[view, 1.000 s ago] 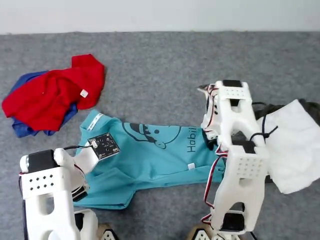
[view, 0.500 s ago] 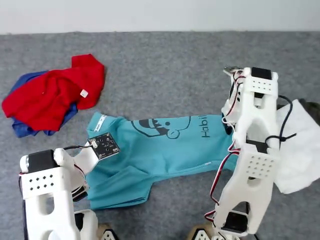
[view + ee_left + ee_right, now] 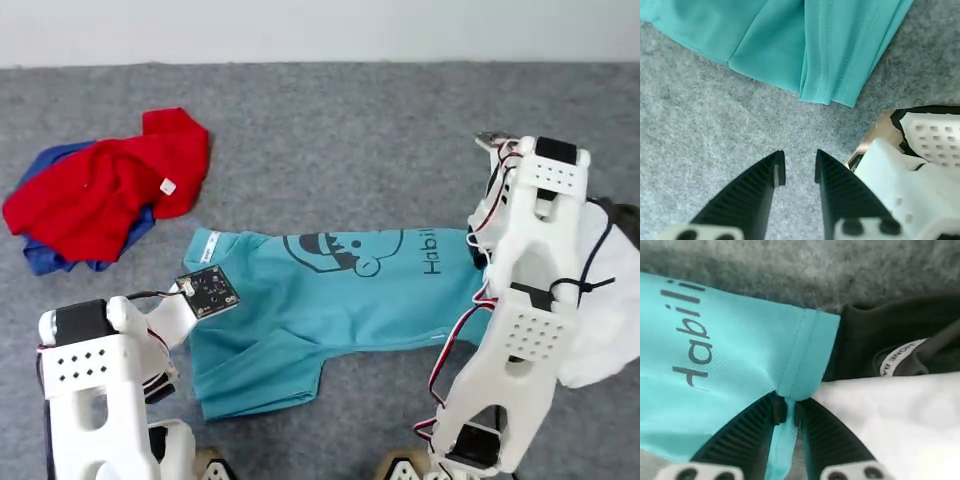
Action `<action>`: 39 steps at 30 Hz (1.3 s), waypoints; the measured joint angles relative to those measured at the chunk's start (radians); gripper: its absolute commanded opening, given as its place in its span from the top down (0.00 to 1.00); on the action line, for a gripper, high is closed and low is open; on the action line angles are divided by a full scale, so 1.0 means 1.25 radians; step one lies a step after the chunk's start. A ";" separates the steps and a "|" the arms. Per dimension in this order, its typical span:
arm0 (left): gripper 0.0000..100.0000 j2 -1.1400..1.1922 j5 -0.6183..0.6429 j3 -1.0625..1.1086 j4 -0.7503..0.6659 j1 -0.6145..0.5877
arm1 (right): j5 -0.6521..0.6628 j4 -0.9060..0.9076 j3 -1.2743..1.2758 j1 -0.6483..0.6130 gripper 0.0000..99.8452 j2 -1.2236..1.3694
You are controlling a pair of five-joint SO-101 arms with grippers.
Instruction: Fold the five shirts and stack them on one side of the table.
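A teal shirt point(image 3: 330, 300) with dark print lies stretched across the grey table. My right gripper point(image 3: 786, 412) is shut on the teal shirt's point(image 3: 730, 365) hem at its right end, beside the white shirt point(image 3: 900, 420) and a dark shirt point(image 3: 890, 340). My left gripper point(image 3: 796, 167) hovers over bare carpet just off the teal shirt's point(image 3: 805, 45) near left corner, its fingers slightly apart and holding nothing. In the high view the left arm point(image 3: 100, 370) stands at the front left and the right arm point(image 3: 525, 300) at the right. A red shirt point(image 3: 110, 185) lies crumpled on a blue shirt point(image 3: 45, 250) at the far left.
The white shirt point(image 3: 610, 320) lies over the dark shirt point(image 3: 625, 215) at the table's right edge, partly behind the right arm. Bare grey surface point(image 3: 340, 140) stretches along the back, up to a pale wall.
The right gripper has pulled the teal shirt to the right, dragging it flatter and away from the left arm. The left arm has stayed put.
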 measured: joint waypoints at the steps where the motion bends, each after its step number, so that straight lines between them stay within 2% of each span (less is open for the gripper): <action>1: 0.89 0.000 0.000 0.000 0.000 0.000 | 0.009 0.022 -0.002 0.000 0.85 0.000; 4: 0.89 0.000 0.017 0.000 -0.001 0.000 | 0.020 0.041 -0.012 0.001 0.83 0.000; 6: 0.89 0.000 0.069 0.000 -0.037 0.000 | 0.021 0.042 -0.015 0.001 0.83 -0.002; 9: 0.89 0.000 0.201 0.000 -0.162 0.000 | 0.017 0.042 -0.015 0.001 0.83 -0.032; 13: 0.89 0.001 0.426 -0.018 -0.352 0.000 | -0.021 0.042 -0.015 0.002 0.83 -0.097; 16: 0.89 0.001 0.550 -0.042 -0.482 0.016 | -0.029 0.042 -0.015 0.002 0.83 -0.145; 21: 0.89 0.109 0.610 -0.042 -0.657 0.131 | -0.033 0.042 -0.015 -0.037 0.83 -0.179; 26: 0.89 0.324 0.690 -0.088 -0.843 0.151 | -0.061 0.042 -0.015 -0.047 0.83 -0.179; 32: 0.89 0.589 0.701 -0.254 -0.878 0.146 | -0.069 0.042 0.022 -0.047 0.83 -0.179; 39: 0.89 0.833 0.703 -0.412 -0.856 0.133 | -0.070 0.042 0.033 -0.047 0.83 -0.179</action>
